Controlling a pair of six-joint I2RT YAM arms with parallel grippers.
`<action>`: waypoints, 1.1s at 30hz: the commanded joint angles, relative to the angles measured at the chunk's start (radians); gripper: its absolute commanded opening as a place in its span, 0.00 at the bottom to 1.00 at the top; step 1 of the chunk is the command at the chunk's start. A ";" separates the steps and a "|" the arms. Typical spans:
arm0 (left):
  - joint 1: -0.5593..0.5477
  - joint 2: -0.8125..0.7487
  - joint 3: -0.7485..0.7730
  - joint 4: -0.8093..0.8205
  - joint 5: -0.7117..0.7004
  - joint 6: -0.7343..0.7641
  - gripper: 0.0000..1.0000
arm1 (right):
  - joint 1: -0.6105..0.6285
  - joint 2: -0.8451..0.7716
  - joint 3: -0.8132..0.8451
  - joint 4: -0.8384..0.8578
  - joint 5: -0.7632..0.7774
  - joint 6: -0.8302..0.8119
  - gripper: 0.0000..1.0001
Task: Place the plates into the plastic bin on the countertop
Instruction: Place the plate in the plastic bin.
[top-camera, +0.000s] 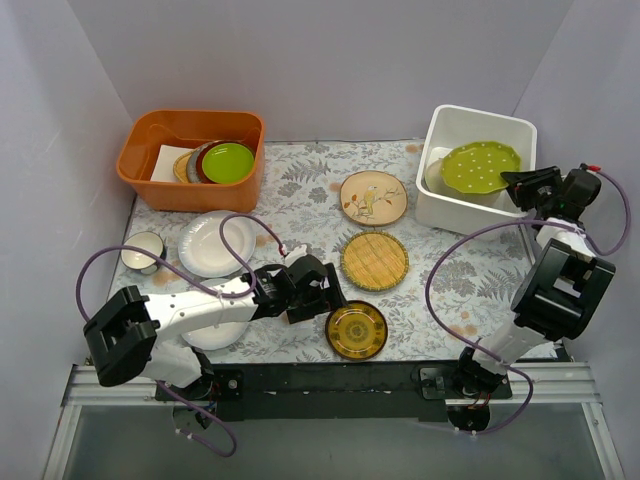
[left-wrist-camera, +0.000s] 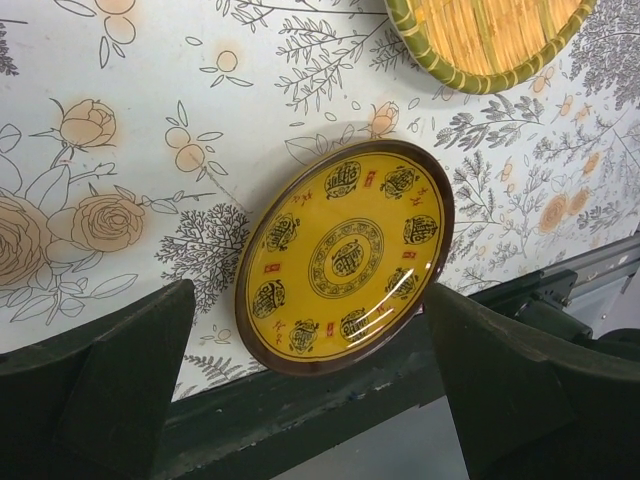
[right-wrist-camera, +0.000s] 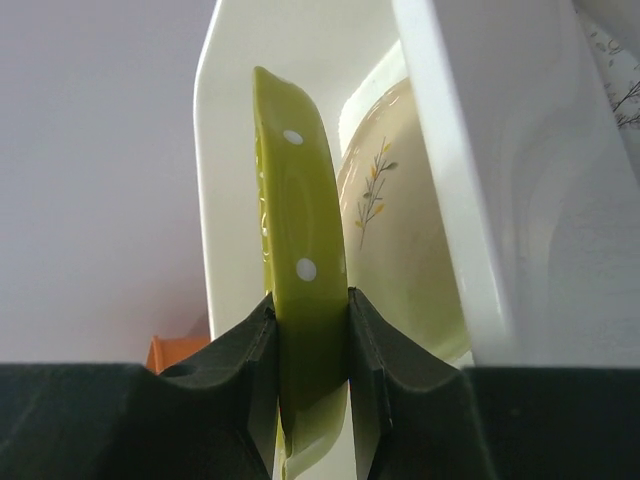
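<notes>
My right gripper is shut on the rim of the dotted lime-green plate and holds it tilted over the white plastic bin. In the right wrist view the plate stands on edge between my fingers, with the cream sprig plate inside the bin behind it. My left gripper is open, its jaws above the table, just behind and left of the amber patterned plate at the front edge; the left wrist view shows that plate too. The yellow woven-look plate and tan bird plate lie mid-countertop. Plain white plates lie left.
An orange tub at the back left holds stacked plates with a plain lime-green one on top. A small dark-rimmed bowl sits at the far left. The black front rail runs just below the amber plate.
</notes>
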 joint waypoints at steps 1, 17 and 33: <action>0.005 0.022 0.000 0.024 0.015 0.006 0.98 | 0.028 0.031 0.109 0.056 0.026 -0.021 0.02; 0.005 0.073 0.018 0.038 0.031 0.018 0.98 | 0.141 0.050 0.185 -0.080 0.149 -0.228 0.04; 0.005 0.066 0.015 0.041 0.033 0.023 0.98 | 0.157 0.108 0.207 -0.180 0.124 -0.306 0.22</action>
